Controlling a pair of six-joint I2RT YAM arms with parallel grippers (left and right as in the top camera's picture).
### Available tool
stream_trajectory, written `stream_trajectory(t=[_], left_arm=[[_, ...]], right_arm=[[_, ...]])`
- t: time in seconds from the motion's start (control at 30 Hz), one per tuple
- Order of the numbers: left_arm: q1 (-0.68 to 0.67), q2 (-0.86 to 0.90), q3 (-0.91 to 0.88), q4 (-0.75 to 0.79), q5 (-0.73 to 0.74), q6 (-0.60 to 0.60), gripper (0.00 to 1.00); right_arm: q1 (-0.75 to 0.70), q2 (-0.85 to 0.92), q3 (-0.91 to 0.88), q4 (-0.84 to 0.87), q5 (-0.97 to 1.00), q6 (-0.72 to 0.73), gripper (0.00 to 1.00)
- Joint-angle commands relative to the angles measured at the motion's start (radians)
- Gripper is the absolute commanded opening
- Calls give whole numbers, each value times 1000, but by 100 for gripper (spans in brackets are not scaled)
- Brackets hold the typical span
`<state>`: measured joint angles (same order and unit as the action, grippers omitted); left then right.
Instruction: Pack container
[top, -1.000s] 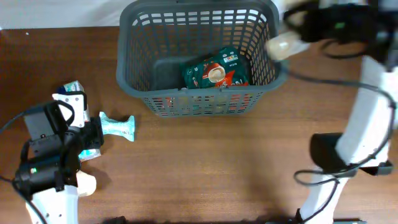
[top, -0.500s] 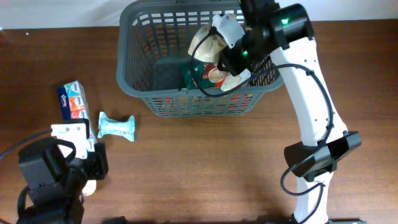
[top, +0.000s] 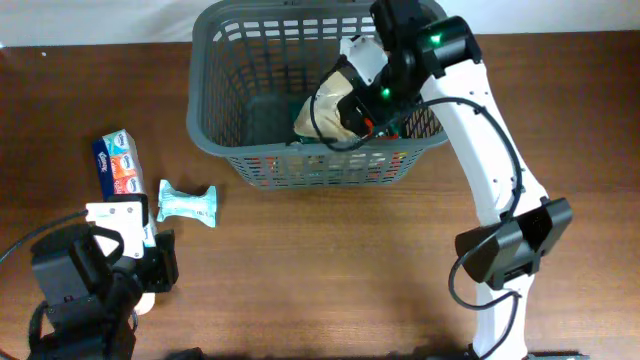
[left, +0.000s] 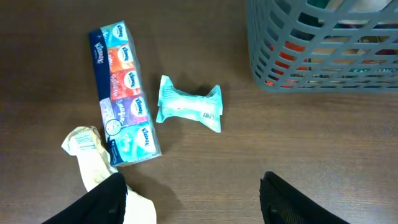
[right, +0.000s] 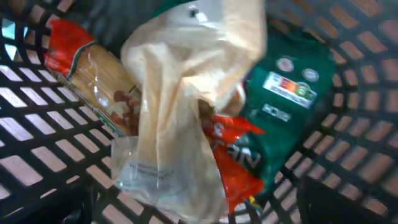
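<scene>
The container (top: 215, 130), a dark grey slotted basket, stands at the table's far middle; its corner (left: 323, 56) shows in the left wrist view. My right gripper (top: 368, 98) hangs inside it, open, its fingers wide on either side of a clear beige bag (right: 186, 106) that lies loose on a green packet (right: 292, 93) and a red pasta pack (right: 93, 68). My left gripper (left: 196, 205) is open over bare table at the near left. A multicolour tissue pack (left: 124, 93), a teal packet (left: 189, 110) and a cream packet (left: 93, 165) lie before it.
The tissue pack (top: 117, 163) and teal packet (top: 188, 203) lie left of the basket. The cream packet touches the tissue pack's near end, beside my left finger. The right arm's base (top: 510, 250) stands at the near right. Brown tabletop (top: 330, 260) spreads in front of the basket.
The right arm swung from beyond the basket's right rim down into it with the beige bag, then opened its jaws. The left arm drew back from the packets toward the near edge.
</scene>
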<state>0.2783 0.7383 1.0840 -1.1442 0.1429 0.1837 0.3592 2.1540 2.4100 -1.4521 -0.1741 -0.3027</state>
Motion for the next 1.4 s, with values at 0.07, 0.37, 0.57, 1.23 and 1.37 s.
stream_trajectory(t=[0.07,0.37,0.57,1.23,1.37], left_arm=[[4,-6,-3,-1,-35,13,61],[4,-6,-3,18,-118,12,60],[5,-2,-3,35,-241,-18,61],[90,620,-111,661,-299,-149,96],[210,847,-111,778,-208,-136,100]], right_arm=[[-98,-77,398,-50,150,232,99],[-531,-295,486,-247,367,546,99],[-787,-577,-35,-246,348,631,100],[-495,-1050,-625,-180,545,648,99],[-495,-1079,-625,-191,546,648,99]])
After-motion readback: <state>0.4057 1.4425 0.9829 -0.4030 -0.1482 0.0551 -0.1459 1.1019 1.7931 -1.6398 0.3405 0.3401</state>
